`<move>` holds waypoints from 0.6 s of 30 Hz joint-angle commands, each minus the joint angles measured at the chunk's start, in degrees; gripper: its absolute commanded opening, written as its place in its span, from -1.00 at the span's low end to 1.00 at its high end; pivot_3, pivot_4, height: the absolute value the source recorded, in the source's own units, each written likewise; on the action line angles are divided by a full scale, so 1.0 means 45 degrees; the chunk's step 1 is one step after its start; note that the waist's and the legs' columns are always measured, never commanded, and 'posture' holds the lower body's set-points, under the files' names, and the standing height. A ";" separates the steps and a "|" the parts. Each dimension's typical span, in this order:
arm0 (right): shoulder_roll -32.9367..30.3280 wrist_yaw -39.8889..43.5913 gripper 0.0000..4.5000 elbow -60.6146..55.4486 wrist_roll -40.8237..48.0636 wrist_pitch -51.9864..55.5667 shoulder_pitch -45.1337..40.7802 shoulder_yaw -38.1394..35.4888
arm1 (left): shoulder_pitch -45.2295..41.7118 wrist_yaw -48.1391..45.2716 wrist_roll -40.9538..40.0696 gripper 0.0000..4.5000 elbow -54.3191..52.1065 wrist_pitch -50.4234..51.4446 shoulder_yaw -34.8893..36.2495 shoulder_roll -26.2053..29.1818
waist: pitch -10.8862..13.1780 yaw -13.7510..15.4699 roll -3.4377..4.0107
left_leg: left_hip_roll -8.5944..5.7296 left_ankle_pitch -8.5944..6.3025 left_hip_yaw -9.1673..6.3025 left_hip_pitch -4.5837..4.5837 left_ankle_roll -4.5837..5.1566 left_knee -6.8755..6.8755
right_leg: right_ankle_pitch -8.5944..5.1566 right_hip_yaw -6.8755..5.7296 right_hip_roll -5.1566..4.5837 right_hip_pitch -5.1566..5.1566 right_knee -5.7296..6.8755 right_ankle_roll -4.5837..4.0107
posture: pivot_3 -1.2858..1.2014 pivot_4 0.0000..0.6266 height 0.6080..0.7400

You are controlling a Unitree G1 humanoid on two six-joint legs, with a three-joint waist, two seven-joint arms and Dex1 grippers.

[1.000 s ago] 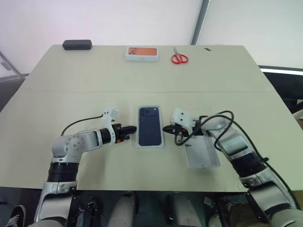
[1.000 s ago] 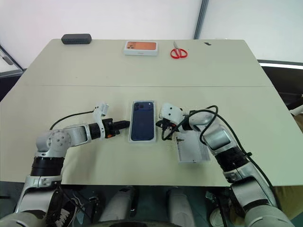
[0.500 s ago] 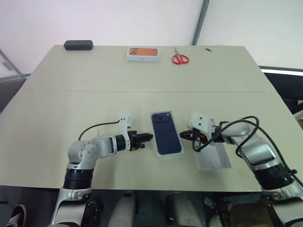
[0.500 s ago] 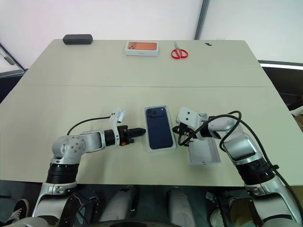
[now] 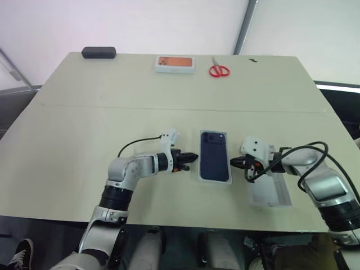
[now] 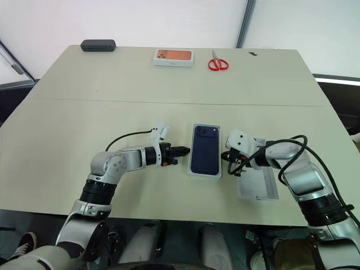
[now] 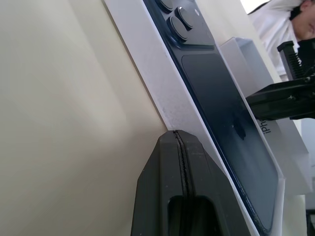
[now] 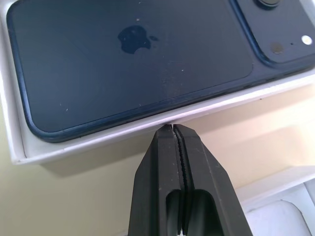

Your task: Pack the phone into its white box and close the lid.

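Both arms are silver-grey with black joint bands, each ending in a white wrist block with a black cable looping back along the forearm, orange-red marks by the left gripper (image 5: 190, 158), and matte black fingers (image 8: 179, 162) with fine ridges

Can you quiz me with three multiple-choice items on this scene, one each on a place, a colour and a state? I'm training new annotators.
1. Where does the phone lie?
A. In the white box
B. Beside the scissors
C. Inside the lid

2. What colour are the scissors' handles?
A. Blue
B. Red
C. Green

3. How do the fingers of the left gripper stand?
A. Wide open
B. Closed on the phone
C. Shut, holding nothing

Answers:
1 A: a white rim frames the phone.
2 B: red loops at the table's far edge.
3 C: the fingers meet, pointing at the box's side.
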 commanded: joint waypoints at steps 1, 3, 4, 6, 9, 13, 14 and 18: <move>-0.0037 0.0121 -0.99 -0.0415 0.0264 -0.0341 -0.0042 -0.0015 | -0.0010 -0.0684 -0.0211 -1.00 -0.0180 0.0160 -0.0793 -0.0496 | 0.0000 -0.0015 0.0000 | 0.0000 0.0000 0.0002 0.0000 0.0000 0.0000 | 0.0000 0.0001 0.0000 -0.0001 0.0000 0.0001 | 0.03 -0.52 1.00; -0.0020 0.0011 -0.99 -0.0335 0.0180 -0.0519 -0.0109 0.0016 | 0.0116 -0.0716 -0.0266 -1.00 -0.0366 0.0319 -0.0746 -0.0455 | 0.0000 -0.0022 0.0000 | 0.0001 0.0000 0.0001 0.0001 0.0000 0.0001 | 0.0000 0.0001 0.0001 -0.0002 0.0002 0.0001 | 0.03 -0.52 1.00; -0.0017 0.0022 -0.99 -0.0338 0.0203 -0.0494 -0.0138 0.0034 | 0.0160 -0.0677 -0.0231 -1.00 -0.0402 0.0340 -0.0706 -0.0430 | 0.0000 -0.0025 0.0000 | 0.0001 0.0000 0.0000 0.0000 0.0000 0.0001 | 0.0000 0.0001 0.0002 -0.0002 0.0003 0.0001 | 0.03 -0.52 1.00; -0.0044 0.0102 -0.99 -0.0443 0.0283 -0.0455 -0.0145 0.0048 | 0.0245 -0.0683 -0.0090 -1.00 -0.0458 0.0249 -0.0707 -0.0278 | 0.0000 -0.0029 0.0000 | 0.0003 0.0000 0.0000 0.0001 0.0000 0.0002 | 0.0000 0.0002 0.0003 -0.0003 0.0003 0.0001 | 0.03 -0.52 1.00; -0.0167 0.0125 -0.99 -0.0391 0.0164 -0.0604 -0.0172 0.0069 | 0.0303 -0.0736 -0.0042 -1.00 -0.0500 0.0186 -0.0553 -0.0091 | 0.0000 -0.0030 0.0000 | 0.0004 0.0000 0.0000 0.0001 0.0000 0.0001 | 0.0001 0.0002 0.0003 -0.0003 0.0004 0.0001 | 0.03 -0.52 1.00; -0.0441 0.0193 -0.99 -0.0309 0.0030 -0.0852 -0.0120 0.0076 | 0.0555 -0.0810 0.0004 -1.00 -0.0546 0.0118 0.0023 0.0579 | -0.0001 -0.0062 0.0002 | 0.0004 0.0000 -0.0001 0.0001 0.0000 0.0000 | 0.0001 0.0001 0.0007 -0.0005 0.0006 0.0001 | 0.03 -0.52 1.00; -0.0486 0.0202 -0.99 -0.0297 0.0034 -0.0873 -0.0112 0.0063 | 0.0632 -0.0881 0.0001 -1.00 -0.0521 0.0080 0.0125 0.0753 | -0.0001 -0.0087 0.0002 | 0.0006 0.0000 0.0000 0.0005 0.0000 -0.0001 | 0.0001 0.0005 0.0007 -0.0005 0.0007 0.0001 | 0.03 -0.52 1.00; -0.0537 0.0138 -0.99 -0.0201 0.0154 -0.0841 -0.0088 -0.0163 | 0.0570 -0.0590 -0.0052 -1.00 -0.0282 -0.0112 0.0805 0.0889 | -0.0001 -0.0145 0.0003 | 0.0019 0.0000 -0.0003 0.0016 0.0000 -0.0001 | 0.0001 0.0007 0.0017 -0.0003 0.0016 -0.0001 | 0.03 -0.52 1.00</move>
